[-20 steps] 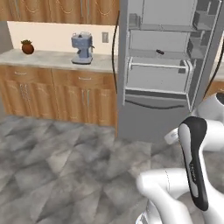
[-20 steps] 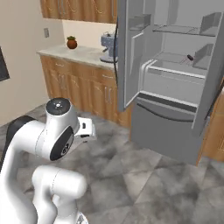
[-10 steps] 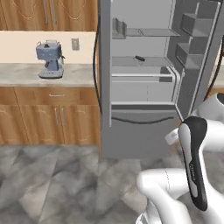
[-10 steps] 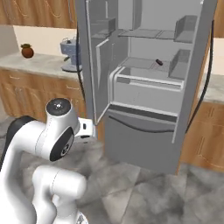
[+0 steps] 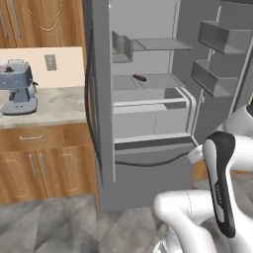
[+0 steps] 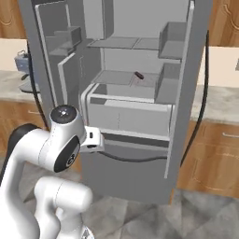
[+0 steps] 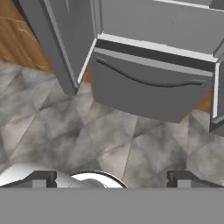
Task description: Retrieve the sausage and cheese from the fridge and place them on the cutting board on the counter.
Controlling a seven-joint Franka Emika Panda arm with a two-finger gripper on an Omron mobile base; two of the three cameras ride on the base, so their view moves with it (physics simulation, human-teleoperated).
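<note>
Grey and wide open, the fridge (image 5: 148,99) stands with both upper doors swung out, and the white arm is folded low in front of it, elbow raised and the hand pointing down at the floor before the fridge's bottom drawer (image 7: 148,89). The tool (image 7: 111,179) shows two dark tips set far apart with nothing between them, so it is spread open and holds nothing. On the fridge's middle shelf lies one small dark reddish rod (image 5: 140,77), possibly the sausage, though it is too small to be sure; it also shows from the right side (image 6: 139,74). The cheese cannot be made out on any fridge shelf. To the left of the fridge runs the counter (image 5: 54,106), carrying one blue-grey coffee machine (image 5: 17,86).
</note>
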